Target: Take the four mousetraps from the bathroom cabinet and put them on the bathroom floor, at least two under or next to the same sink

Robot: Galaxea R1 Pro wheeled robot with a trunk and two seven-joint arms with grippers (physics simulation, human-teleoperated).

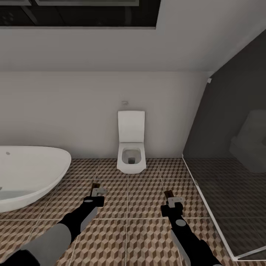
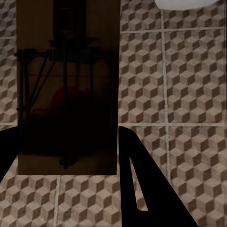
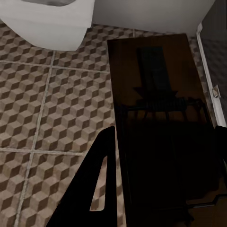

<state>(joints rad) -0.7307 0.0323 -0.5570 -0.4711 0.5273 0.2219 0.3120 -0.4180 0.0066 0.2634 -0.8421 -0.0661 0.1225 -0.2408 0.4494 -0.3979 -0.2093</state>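
Observation:
My left gripper (image 1: 98, 192) is shut on a mousetrap (image 1: 95, 186), a tan board with dark wire parts, held above the cube-patterned bathroom floor (image 1: 127, 229). In the left wrist view that mousetrap (image 2: 66, 94) sits between the dark fingers (image 2: 137, 189). My right gripper (image 1: 173, 200) is shut on a second mousetrap (image 1: 169, 193). The right wrist view shows that mousetrap (image 3: 161, 132) clamped beside a black finger (image 3: 94, 198). The cabinet and the sink are out of view.
A white toilet (image 1: 130, 147) stands against the far wall straight ahead. The oval white bathtub (image 1: 26, 173) fills the left side. A glass shower enclosure (image 1: 229, 177) with a low white threshold (image 1: 207, 210) closes off the right. Tiled floor lies between them.

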